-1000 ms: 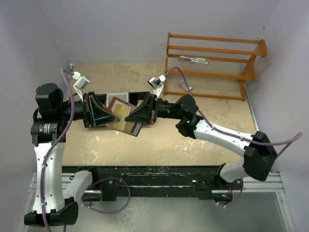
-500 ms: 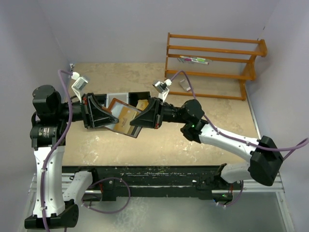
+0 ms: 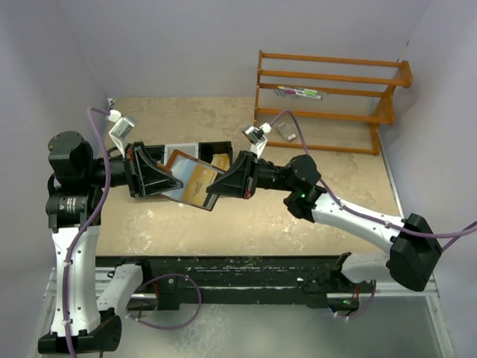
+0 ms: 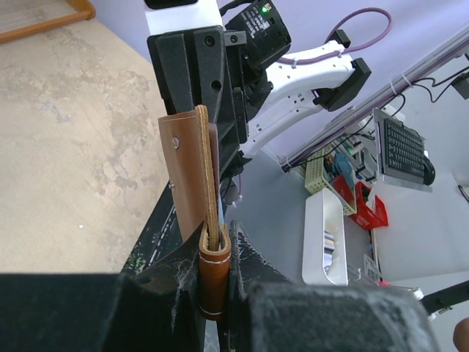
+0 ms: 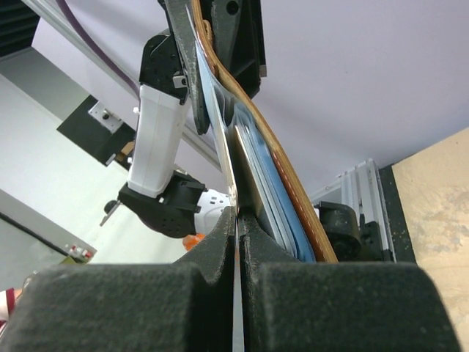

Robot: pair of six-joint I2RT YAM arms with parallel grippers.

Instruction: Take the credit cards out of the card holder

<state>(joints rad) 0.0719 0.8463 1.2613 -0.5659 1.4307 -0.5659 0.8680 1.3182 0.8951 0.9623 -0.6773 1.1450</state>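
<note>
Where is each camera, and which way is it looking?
Top external: high behind, looking down at the table; left arm and right arm show.
Left wrist: on the left arm, facing the right gripper; its left gripper clamps the card holder.
Right wrist: on the right arm, facing the left gripper; its right gripper pinches a card.
All three show the card holder.

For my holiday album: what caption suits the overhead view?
Left gripper clamps a brown card holder while the right gripper pinches a thin card in it.
</note>
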